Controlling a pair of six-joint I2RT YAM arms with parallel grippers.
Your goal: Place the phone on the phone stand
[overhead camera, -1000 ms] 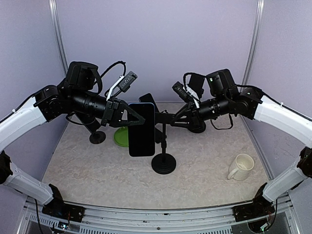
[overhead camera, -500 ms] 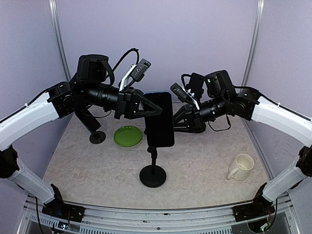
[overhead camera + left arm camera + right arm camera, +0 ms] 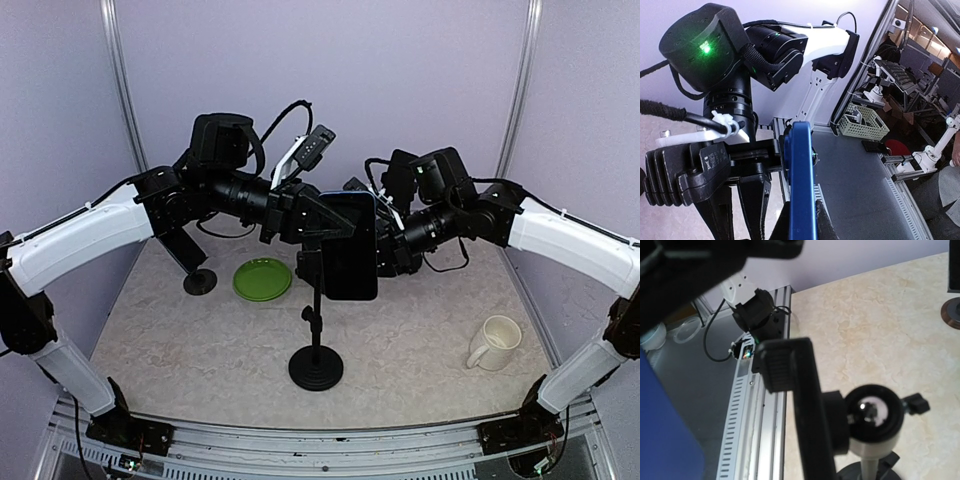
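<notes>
The phone [image 3: 350, 255], a dark slab with a blue edge, hangs upright in the air above the table's middle. My left gripper [image 3: 332, 228] is shut on it; the left wrist view shows the blue phone [image 3: 800, 170] edge-on between my left gripper [image 3: 802, 222] fingers. The phone stand [image 3: 316, 368] is black, with a round base and a thin pole, and stands just below and left of the phone. Its holder is hidden behind the phone. My right gripper [image 3: 385, 255] reaches in from the right behind the phone. In the right wrist view the stand's holder bar [image 3: 802, 410] and ball joint [image 3: 875, 412] fill the centre, held.
A green plate [image 3: 263, 279] lies left of the stand. A white mug [image 3: 495, 342] stands at the front right. A small black round-based post [image 3: 200, 282] stands at the left. Purple walls close in the back and sides.
My left arm has carried the phone right and upward, over the stand. The stand's base has shifted left and nearer. The right gripper has drawn in behind the phone.
</notes>
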